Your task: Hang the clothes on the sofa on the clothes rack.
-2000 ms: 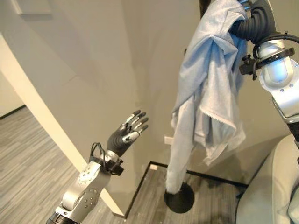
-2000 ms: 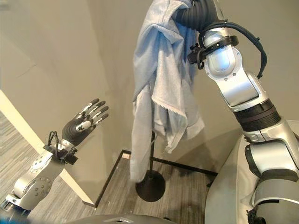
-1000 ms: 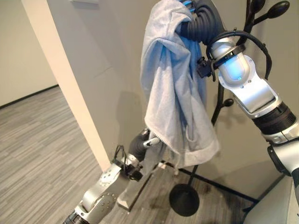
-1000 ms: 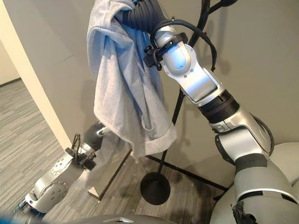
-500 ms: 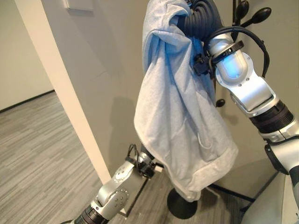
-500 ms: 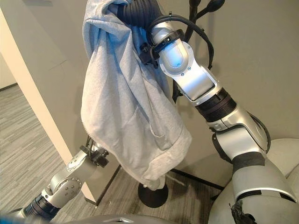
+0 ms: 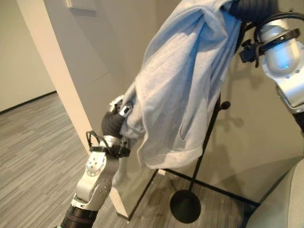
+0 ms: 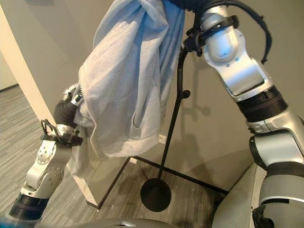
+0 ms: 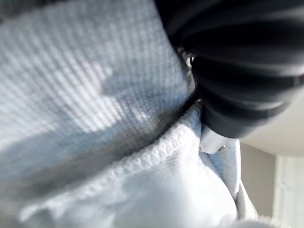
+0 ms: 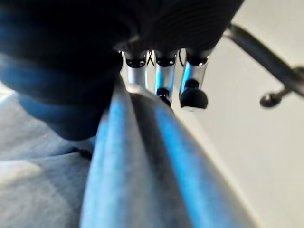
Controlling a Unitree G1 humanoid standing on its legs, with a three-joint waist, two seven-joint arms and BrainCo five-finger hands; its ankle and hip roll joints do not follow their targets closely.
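Note:
A light blue-grey zip hoodie (image 7: 185, 85) hangs in the air in front of the black clothes rack (image 8: 173, 118). My right hand (image 7: 254, 7) holds its bunched top high up by the rack's top, and its fingers (image 10: 164, 71) curl over the cloth's folds. My left hand (image 7: 114, 124) is lower on the left, shut on the hoodie's zip edge and drawing it out sideways. The cloth (image 9: 95, 95) lies close against that hand. A knobbed rack peg (image 10: 270, 99) shows past my right hand.
The rack's round base (image 7: 185, 206) stands on the wood-pattern floor by the wall. A cream wall corner (image 7: 52, 80) juts out just behind my left arm. The grey sofa's edge (image 7: 280, 204) is at the lower right.
My left hand has come up from under the hem and taken hold of the zip edge, spreading the hoodie leftward. My right arm has lifted the hoodie higher, uncovering the rack's pole.

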